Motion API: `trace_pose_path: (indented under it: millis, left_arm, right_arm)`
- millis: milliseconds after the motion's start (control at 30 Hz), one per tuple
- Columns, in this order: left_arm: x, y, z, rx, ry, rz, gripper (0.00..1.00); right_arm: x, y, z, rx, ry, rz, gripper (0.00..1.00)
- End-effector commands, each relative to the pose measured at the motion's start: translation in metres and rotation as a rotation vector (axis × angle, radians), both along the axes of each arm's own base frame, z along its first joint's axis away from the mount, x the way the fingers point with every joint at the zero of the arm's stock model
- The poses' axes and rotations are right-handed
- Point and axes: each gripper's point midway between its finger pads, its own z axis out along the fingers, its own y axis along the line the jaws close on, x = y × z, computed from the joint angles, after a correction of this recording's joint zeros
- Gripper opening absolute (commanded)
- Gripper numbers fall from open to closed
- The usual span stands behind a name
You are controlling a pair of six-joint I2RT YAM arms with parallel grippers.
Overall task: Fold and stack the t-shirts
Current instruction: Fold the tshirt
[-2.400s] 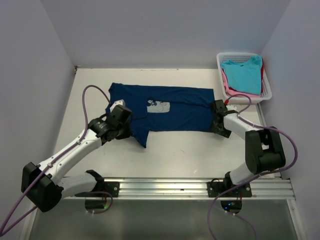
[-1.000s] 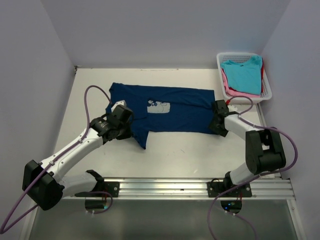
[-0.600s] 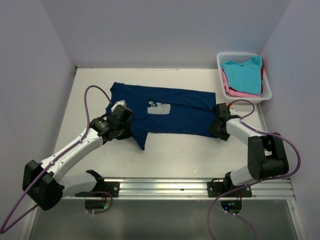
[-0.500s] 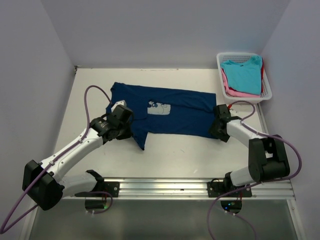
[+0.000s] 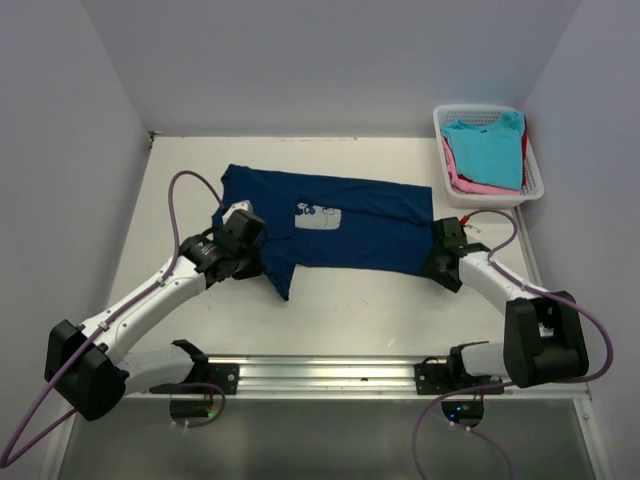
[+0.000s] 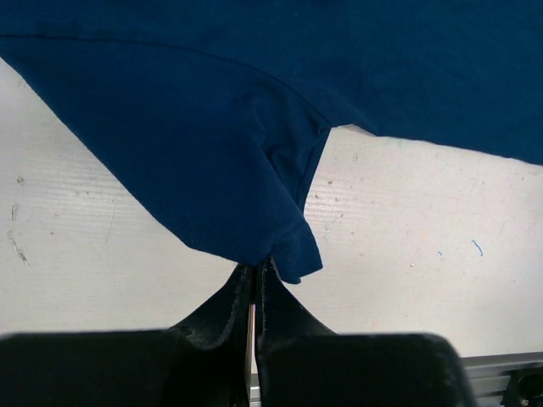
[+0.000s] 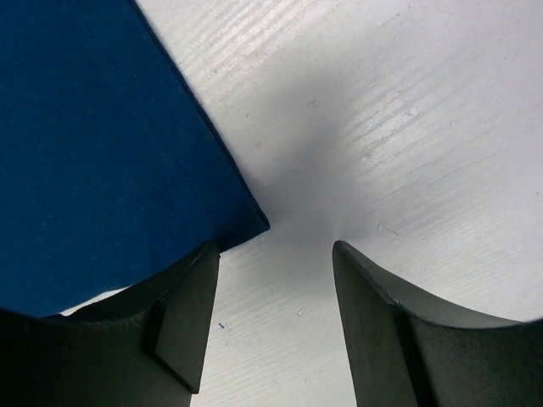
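**Entry: t-shirt folding, early stage**

- **Navy t-shirt** (image 5: 330,220): lies spread out on the surface (image 5: 350,315), chest print facing up. The far side is already folded in, and no stack has been started.
- **Left end effector** (image 6: 257,275): pressed together, pinching the hem of the near sleeve right at its tips. The body of the shirt spreads away beyond those tips.
- **Right end effector** (image 7: 273,251): spread and holding nothing. The shirt's near bottom corner lies just ahead of its tips, closer to one finger, with bare surface between the fingers.
- **Left to do, as judged:** the other folds of the navy shirt, then the remaining shirts, then the stacking.
- **Basket** (image 5: 534,190): white lattice, beyond the right end effector and off to its outer side, well apart from the left one. It holds a turquoise shirt (image 5: 487,150) on top and a pink shirt (image 5: 456,174) under it.
- **In the way:** nothing lies between either end effector and the cloth. A purple cable (image 5: 178,205) loops just beside the left end effector, near the shirt's edge, and it may brush the fabric during a fold.
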Motion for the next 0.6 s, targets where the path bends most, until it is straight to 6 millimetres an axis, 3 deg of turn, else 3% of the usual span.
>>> trace_pose_path:
  millis: [0, 267, 567]
  left_arm:
    - [0.001, -0.001, 0.002, -0.001, -0.007, -0.005, 0.00]
    - [-0.001, 0.000, 0.002, -0.003, -0.008, -0.003, 0.00]
    - [-0.001, -0.001, 0.001, -0.008, -0.007, -0.004, 0.00]
  right_arm:
    - [0.003, 0.000, -0.008, -0.003, 0.003, -0.021, 0.60]
    - [0.018, 0.003, -0.006, 0.010, -0.024, -0.020, 0.60]
    - [0.025, 0.002, 0.032, 0.018, -0.130, -0.018, 0.60]
